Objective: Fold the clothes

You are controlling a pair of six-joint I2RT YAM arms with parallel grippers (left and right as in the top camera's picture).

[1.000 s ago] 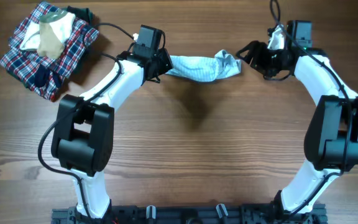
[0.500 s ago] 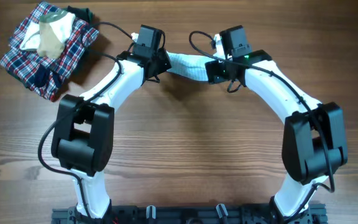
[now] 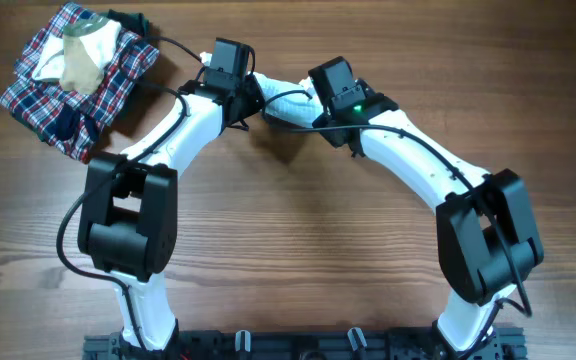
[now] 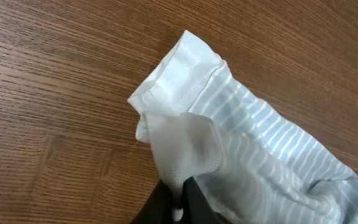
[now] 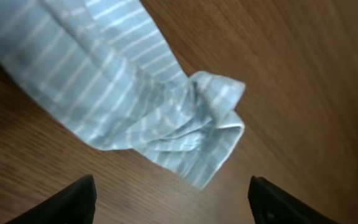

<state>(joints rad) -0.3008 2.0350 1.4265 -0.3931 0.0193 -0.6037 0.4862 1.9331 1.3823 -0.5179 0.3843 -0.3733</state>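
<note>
One brown wooden tabletop (image 3: 298, 250). One red-navy-white plaid garment (image 3: 43, 95), rear left; one beige-cream garment (image 3: 83, 60) laid on it. One pale blue-white striped crinkly garment (image 4: 247, 143), bunched rear centre. Two pincers: left pincer (image 4: 178, 202) pinched on its edge, right pincer (image 5: 173, 186) spread above it.

1 striped garment (image 4: 247, 149), 1 plaid garment (image 3: 43, 95), 1 beige garment (image 3: 83, 60) — plus left gripper (image 4: 178, 205), right gripper (image 5: 171, 190), 2 tot.

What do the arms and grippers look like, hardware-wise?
Left arm and right arm: white curved links, chunky black joint housings, black camera blocks at the wrists. Thin black cables loop alongside each. A green light glows on the right wrist. Left gripper and right gripper have black fingers.
</note>
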